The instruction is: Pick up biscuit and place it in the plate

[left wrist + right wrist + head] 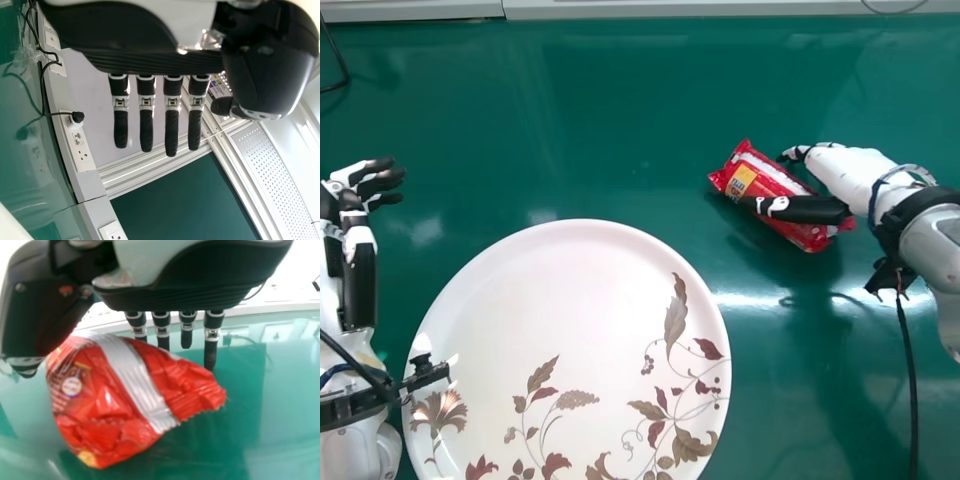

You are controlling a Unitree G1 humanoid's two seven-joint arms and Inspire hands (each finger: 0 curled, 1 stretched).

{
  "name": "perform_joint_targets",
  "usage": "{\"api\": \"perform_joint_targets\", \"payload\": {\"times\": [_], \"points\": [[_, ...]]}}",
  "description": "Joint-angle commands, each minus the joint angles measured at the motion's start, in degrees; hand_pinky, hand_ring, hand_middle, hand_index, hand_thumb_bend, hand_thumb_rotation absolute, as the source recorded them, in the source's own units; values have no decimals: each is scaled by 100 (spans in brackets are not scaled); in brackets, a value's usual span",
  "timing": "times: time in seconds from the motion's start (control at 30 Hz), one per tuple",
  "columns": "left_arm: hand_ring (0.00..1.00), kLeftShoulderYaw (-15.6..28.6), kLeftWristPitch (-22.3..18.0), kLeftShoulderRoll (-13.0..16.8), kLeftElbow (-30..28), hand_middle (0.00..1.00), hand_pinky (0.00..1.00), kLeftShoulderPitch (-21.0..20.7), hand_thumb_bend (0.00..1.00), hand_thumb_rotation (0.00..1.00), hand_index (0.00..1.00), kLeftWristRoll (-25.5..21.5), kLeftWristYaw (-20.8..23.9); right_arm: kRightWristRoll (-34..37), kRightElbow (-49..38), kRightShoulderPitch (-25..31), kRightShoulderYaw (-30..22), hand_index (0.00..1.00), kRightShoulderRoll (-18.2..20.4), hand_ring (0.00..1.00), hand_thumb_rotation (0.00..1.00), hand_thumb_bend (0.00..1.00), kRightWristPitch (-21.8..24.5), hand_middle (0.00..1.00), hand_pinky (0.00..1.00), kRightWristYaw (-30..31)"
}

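Glossy green tabletop (570, 130), strong light reflected across it; wall sockets (84, 152) and pale metal framing (150, 167) beyond.

Item, one biscuit packet (775, 181): red wrapper, silver band (131, 375), crimped end. Location: to the right of the plate, apart from it, at the right hand.

Item, one right hand (805, 209): thumb across the packet's near side, fingers along its far side. Whether it is yet gripping the packet, and whether the packet is raised or touches the table, cannot be told with confidence from these angles.

Item, one left hand (360, 275): idle at the left of the head view, fingers extended, holding nothing.

Item, one large round plate (520, 300): white, lying flat, with printed leaves (675, 310) and flowers in brown and maroon.

Progress: packet reached; whether yet grasped, not clear. Outstanding: grasp it if not already held, carry it over the rim, lower it into the plate, release. Placement not yet done.

Markings: yellow label (742, 181) with print on the wrapper; small round emblem (71, 386) near one edge, further print around it; no wording transcribed. Plate decoration floral, no lettering noted.
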Motion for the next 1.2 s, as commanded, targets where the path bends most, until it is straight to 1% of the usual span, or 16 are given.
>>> {"api": "perform_joint_targets", "payload": {"times": [0.0, 0.13, 0.23, 0.4, 0.5, 0.6, 0.67, 0.73, 0.77, 0.87, 0.9, 0.93, 0.97, 1.0, 1.07, 1.17], "points": [[71, 22, 28, -73, 153, 69, 65, 278, 11, 37, 72, -22, -26, -29, 170, 88, 190, 90, -92, 84, 56, 100, -69, 88, 73, 183], [71, 45, -26, -65, 171, 69, 64, 299, 11, 35, 72, -17, -27, -152, 273, -58, 418, 91, -202, 85, 58, 100, -84, 89, 74, 526], [70, 46, 24, -90, 92, 69, 63, 343, 11, 34, 72, -15, -25, -238, 300, -133, 552, 92, -277, 87, 59, 100, -75, 91, 78, 768], [71, 53, 94, -105, 5, 70, 64, 388, 10, 33, 73, -30, -34, -396, 344, -208, 755, 88, -357, 83, 57, 100, -76, 86, 75, 1052], [73, 60, 166, -114, -62, 71, 67, 407, 11, 37, 74, -54, -43, -487, 393, -280, 880, 87, -374, 82, 57, 100, -59, 85, 75, 1214], [74, 77, 185, -95, -72, 71, 68, 408, 11, 38, 75, -89, -53, -597, 421, -387, 1018, 85, -384, 79, 56, 100, -58, 82, 72, 1409], [74, 89, 148, -77, -53, 71, 67, 391, 10, 35, 75, -111, -58, -648, 456, -431, 1085, 84, -372, 75, 54, 100, -92, 79, 67, 1448], [73, 99, 135, -71, -49, 71, 67, 377, 10, 33, 74, -127, -61, -681, 488, -452, 1137, 84, -361, 64, 54, 100, -136, 72, 56, 1446], [73, 108, 109, -64, -37, 71, 68, 367, 9, 32, 74, -133, -64, -709, 502, -461, 1168, 84, -342, 63, 54, 100, -128, 72, 54, 1456], [72, 159, -29, -5, 73, 70, 65, 321, 9, 31, 75, -154, -79, -841, 549, -520, 1298, 79, -250, 63, 49, 99, -20, 72, 54, 1545], [72, 179, -73, 21, 117, 70, 64, 306, 9, 31, 75, -164, -89, -911, 565, -523, 1339, 74, -205, 62, 44, 96, 15, 71, 54, 1507], [71, 198, -96, 37, 146, 70, 63, 294, 9, 31, 75, -165, -92, -956, 576, -490, 1342, 66, -149, 61, 28, 87, 51, 70, 52, 1383], [71, 219, -119, 52, 171, 70, 63, 279, 9, 32, 74, -152, -86, -922, 579, -411, 1267, 58, -53, 59, 20, 69, 124, 68, 49, 1181], [70, 233, -131, 56, 177, 69, 62, 268, 9, 33, 74, -147, -81, -859, 592, -310, 1171, 53, 33, 54, 10, 61, 126, 61, 43, 890], [69, 254, -85, 41, 119, 68, 61, 265, 8, 33, 73, -130, -69, -796, 677, -116, 1038, 54, 80, 42, 3, 54, -187, 49, 30, 76], [69, 284, -14, 31, 57, 68, 61, 269, 9, 35, 73, -124, -71, -765, 899, 42, 963, 55, 63, 37, 0, 51, -712, 44, 22, -933]]}}
